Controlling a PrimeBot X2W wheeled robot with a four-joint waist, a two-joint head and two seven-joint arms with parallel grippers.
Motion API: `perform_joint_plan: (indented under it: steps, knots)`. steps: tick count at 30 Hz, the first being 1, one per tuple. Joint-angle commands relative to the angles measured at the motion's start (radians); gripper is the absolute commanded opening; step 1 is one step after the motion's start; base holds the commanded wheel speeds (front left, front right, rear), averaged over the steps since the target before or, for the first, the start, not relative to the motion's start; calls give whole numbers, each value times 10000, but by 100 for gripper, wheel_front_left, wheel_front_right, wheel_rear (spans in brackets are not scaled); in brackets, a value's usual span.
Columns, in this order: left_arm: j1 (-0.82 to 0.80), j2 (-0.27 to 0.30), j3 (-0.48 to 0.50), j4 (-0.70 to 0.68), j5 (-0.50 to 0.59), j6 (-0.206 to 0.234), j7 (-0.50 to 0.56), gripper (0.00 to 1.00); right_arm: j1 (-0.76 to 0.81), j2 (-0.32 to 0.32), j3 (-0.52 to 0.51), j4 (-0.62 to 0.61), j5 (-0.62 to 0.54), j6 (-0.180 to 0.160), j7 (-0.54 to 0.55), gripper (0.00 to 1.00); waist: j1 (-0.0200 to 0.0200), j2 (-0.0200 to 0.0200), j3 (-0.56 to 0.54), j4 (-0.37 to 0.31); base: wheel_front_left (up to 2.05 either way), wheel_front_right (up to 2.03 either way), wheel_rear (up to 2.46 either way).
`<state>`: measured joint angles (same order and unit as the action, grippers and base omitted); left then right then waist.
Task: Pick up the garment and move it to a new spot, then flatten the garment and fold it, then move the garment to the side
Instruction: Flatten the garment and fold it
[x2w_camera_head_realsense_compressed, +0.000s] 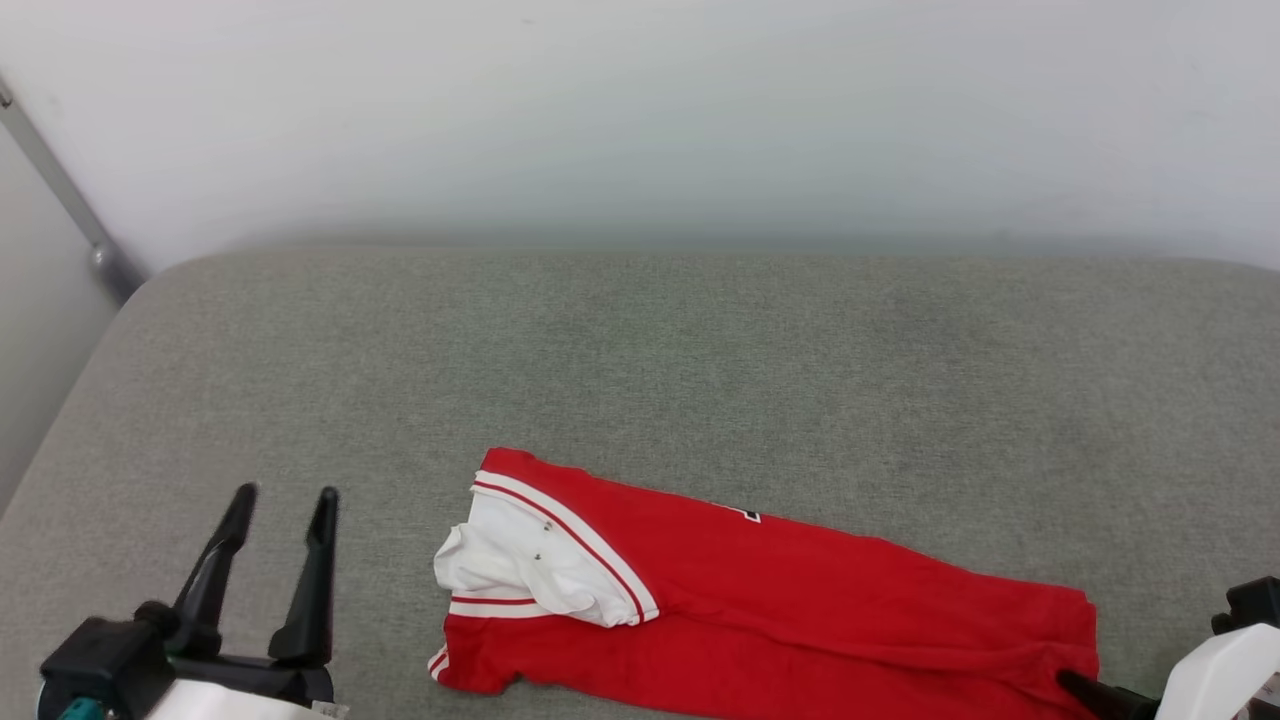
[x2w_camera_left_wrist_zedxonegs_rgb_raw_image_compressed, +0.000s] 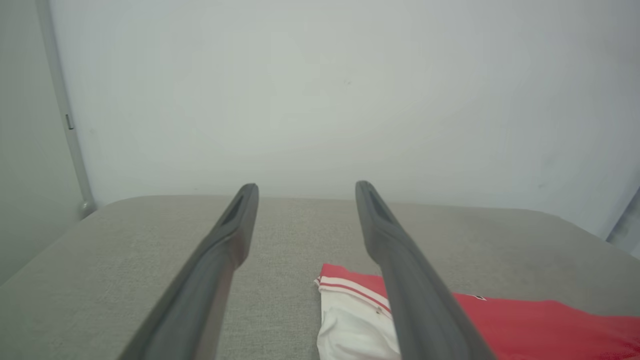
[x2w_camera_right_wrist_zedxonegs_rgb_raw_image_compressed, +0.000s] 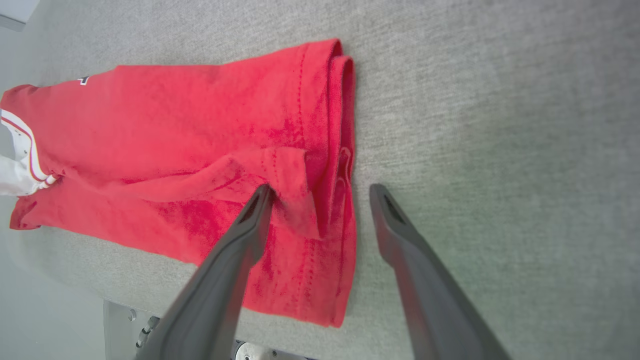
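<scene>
A bright red soft jersey shirt with white sleeve panels and red-and-white stripe trim (x2w_camera_head_realsense_compressed: 800, 610) lies folded into a long band along the lower middle and lower right of the head view, slanting down toward the right, on a padded grey woven surface (x2w_camera_head_realsense_compressed: 700, 350) that fills the middle of that frame below a plain white wall (x2w_camera_head_realsense_compressed: 640, 120). The white sleeve panel sits bunched at the band's left end, and a small scrap of black, white-outlined lettering peeks out at its upper edge. A grey metal pole (x2w_camera_head_realsense_compressed: 60, 190) runs diagonally in the upper left corner. The left gripper (x2w_camera_head_realsense_compressed: 285, 497) stands at the lower left of the head view, well apart from the shirt, with its two long dark fingers pointing up the frame and spread wide with nothing between them. In the left wrist view the same gripper (x2w_camera_left_wrist_zedxonegs_rgb_raw_image_compressed: 306, 186) is fully apart over bare grey cloth, with the shirt (x2w_camera_left_wrist_zedxonegs_rgb_raw_image_compressed: 525, 325) at the lower right, partly behind one finger. The right gripper (x2w_camera_right_wrist_zedxonegs_rgb_raw_image_compressed: 321, 188) hangs at the hem end of the shirt (x2w_camera_right_wrist_zedxonegs_rgb_raw_image_compressed: 200, 140), its jaws wide and clamping nothing: one tip is over the rumpled red layers, the other is over the bare surface, and the hem edge runs between them. Whether the tip touches the cloth cannot be told. In the head view, one of its fingers (x2w_camera_head_realsense_compressed: 1095, 692) shows at the lower right by the shirt's right end.
</scene>
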<state>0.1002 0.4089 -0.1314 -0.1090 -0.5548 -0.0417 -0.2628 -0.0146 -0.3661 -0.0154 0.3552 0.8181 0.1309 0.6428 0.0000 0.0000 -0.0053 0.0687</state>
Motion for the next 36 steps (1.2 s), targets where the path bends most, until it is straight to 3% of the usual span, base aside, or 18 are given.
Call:
perform_joint_plan:
  steps: [1, 7, 13, 17, 25, 26, 27, 28, 29, 32, 36]
  knots:
    - [210, -298, 259, 4, 314, -128, -16, 100, -105, 37, -51, 182, -108, -5, -63, 100, 0, 0, -17, 48, 0, 0, 0]
    - [782, -1509, 1041, -53, 1651, -648, -17, 100, -521, 188, -5, 843, -43, -5, -137, 100, 0, 0, 21, 129, 0, 0, 0]
    - [978, -2258, 1266, 83, 2222, -857, -17, 100, -849, 313, 281, 1398, 116, -5, -167, 100, 0, 0, 128, 200, 0, 0, 0]
    - [965, -2532, 1185, 196, 2359, -881, -18, 100, -1029, 418, 615, 1789, 157, -5, -171, 100, 0, 0, 204, 241, 0, 0, 0]
    - [722, -2485, 875, 346, 2321, -892, -18, 100, -1400, 663, 1256, 2702, 291, -7, -399, 100, 0, 0, 355, 347, 0, 0, 0]
    - [715, -2474, 872, 369, 2313, -893, -18, 100, -1408, 661, 1364, 2782, 362, -5, -456, 65, 0, 0, 369, 357, 0, 0, 0]
    - [688, -2471, 854, 392, 2303, -893, -18, 100, -1396, 680, 1531, 2827, 449, -5, -421, 42, 0, 0, 382, 361, 0, 0, 0]
    - [666, -2468, 849, 417, 2288, -894, -18, 100, -1401, 675, 1665, 2833, 505, -4, -469, 5, 0, 0, 390, 363, 0, 0, 0]
    - [647, -2449, 843, 438, 2296, -894, -18, 100, -1399, 654, 1789, 2851, 601, -4, -466, 0, 0, 0, 396, 361, 0, 0, 0]
    - [632, -2477, 898, 471, 2309, -894, -18, 100, -1455, 424, 1921, 2775, 962, -5, -534, 0, 0, 0, 414, 324, 0, 0, 0]
    - [644, -2508, 936, 515, 2345, -895, -18, 100, -1421, -379, 1921, 2721, 1290, -17, -405, 0, 0, 0, 426, 218, 0, 0, 0]
